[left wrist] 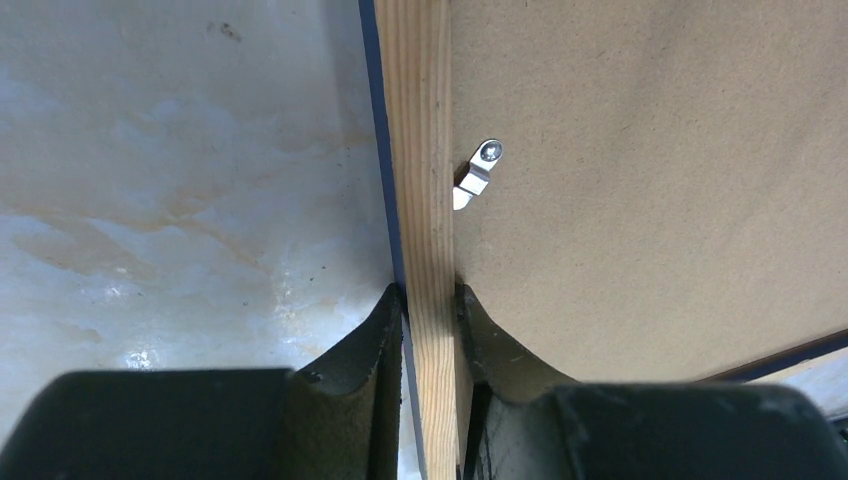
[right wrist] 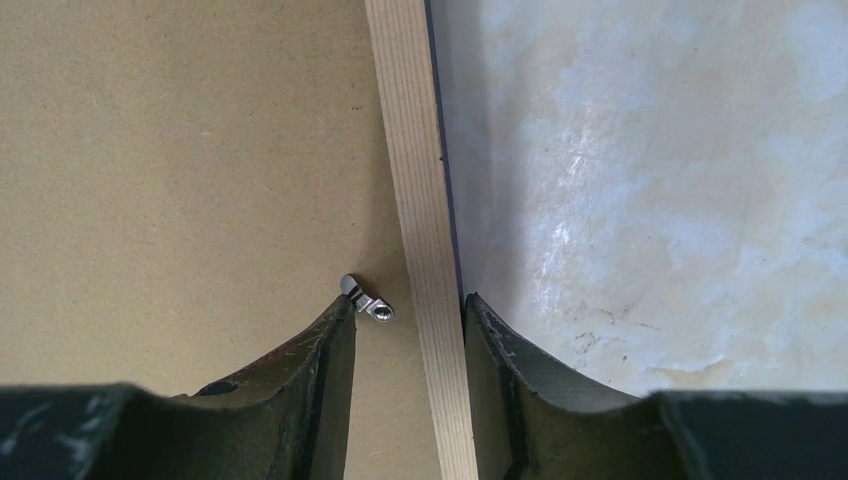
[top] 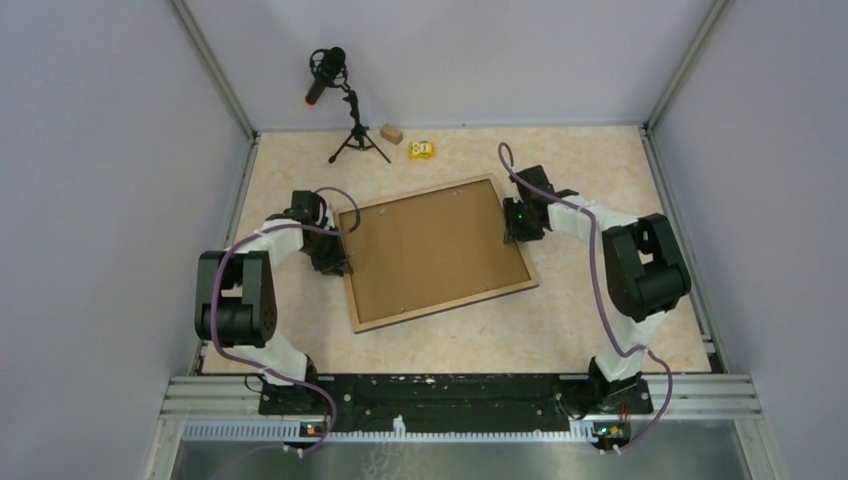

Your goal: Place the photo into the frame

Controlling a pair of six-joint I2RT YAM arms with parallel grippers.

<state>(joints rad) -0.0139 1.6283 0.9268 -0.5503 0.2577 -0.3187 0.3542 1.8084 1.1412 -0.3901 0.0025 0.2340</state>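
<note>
The frame [top: 446, 307] lies flat on the table with its light wood face up, and the plain brown backing board [top: 430, 250] fills it. The photo is hidden. My left gripper [top: 340, 255] is shut on the frame's left rim [left wrist: 420, 150], one finger on each side of the wood. My right gripper [top: 512, 230] straddles the right rim [right wrist: 410, 150] and is partly closed. Its outer finger is close to the rim's edge. Its inner finger stands apart from the wood, on the backing board [right wrist: 180, 150], its tip at a small metal clip [right wrist: 368, 303].
At the back stand a microphone on a small tripod [top: 340, 90], a small wooden block [top: 391, 133] and a small yellow object [top: 421, 150]. Another metal clip [left wrist: 478, 175] sits on the board by the left rim. Walls close in the table on three sides.
</note>
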